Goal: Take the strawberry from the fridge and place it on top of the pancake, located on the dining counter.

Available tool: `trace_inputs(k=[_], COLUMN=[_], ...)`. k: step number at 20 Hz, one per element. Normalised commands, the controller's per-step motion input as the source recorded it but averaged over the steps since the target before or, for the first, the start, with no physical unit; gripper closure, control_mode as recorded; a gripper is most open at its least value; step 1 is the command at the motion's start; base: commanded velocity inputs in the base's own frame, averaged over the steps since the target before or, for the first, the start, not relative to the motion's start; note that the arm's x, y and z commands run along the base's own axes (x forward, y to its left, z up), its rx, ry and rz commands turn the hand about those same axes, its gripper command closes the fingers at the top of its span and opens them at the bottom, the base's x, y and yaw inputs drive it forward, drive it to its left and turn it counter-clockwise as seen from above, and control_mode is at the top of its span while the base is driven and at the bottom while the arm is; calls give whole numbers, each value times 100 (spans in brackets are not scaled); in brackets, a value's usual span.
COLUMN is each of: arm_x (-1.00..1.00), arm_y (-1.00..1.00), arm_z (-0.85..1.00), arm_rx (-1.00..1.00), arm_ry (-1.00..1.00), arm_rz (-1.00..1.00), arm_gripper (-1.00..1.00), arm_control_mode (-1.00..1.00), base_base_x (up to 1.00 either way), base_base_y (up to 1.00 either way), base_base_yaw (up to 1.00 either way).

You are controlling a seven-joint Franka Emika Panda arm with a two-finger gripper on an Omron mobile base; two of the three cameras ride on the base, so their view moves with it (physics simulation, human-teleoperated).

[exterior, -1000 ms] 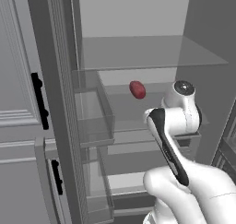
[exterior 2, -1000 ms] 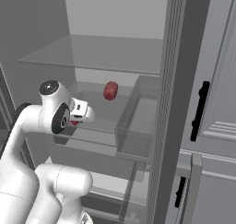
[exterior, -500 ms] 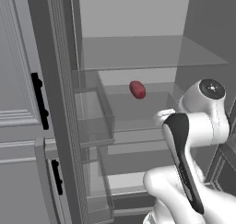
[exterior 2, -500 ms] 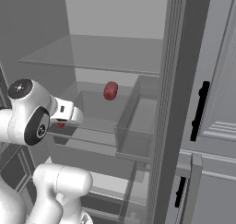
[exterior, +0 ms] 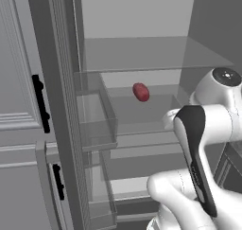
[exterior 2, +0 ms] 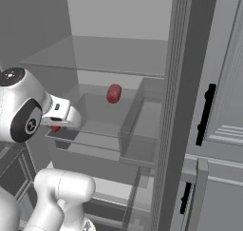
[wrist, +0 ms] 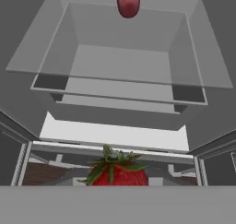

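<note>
Between the hand's fingers point(wrist: 115, 179), strawberry point(wrist: 116, 173); base views hide its leaves.

**White arm, dark joints**

The arm point(exterior: 208, 144) is glossy white, built of rounded, bulbous segments. A long black band runs down one link. Round dark grey caps point(exterior 2: 29, 123) close the joints, one bearing a small pale marking.

The strawberry point(wrist: 117, 176) is bright red with a green leafy cap. A dark red oval fruit point(exterior: 141, 92) sits in the fridge's point(exterior: 142, 63) pale grey interior; cabinet handles point(exterior: 40, 103) are black.
</note>
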Motion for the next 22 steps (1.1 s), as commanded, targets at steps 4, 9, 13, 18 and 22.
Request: trace_inputs(k=[4,9,13,18,22], arm_x=[-22,-2,0,-5,0], arm_y=[0,0,0,0,0], arm_z=[-27,-6,0,0,0], arm_rx=[0,0,0,0,0], arm_ry=[0,0,0,-1,0], arm_rz=[0,0,0,0,0], arm_gripper=[100,100,100,100,100], arm_control_mode=[-100,-100,-100,100,100], base_base_x=[0,0,0,-35,-100], base_base_y=[0,0,0,20,18], base_base_yaw=[0,0,0,2,7])
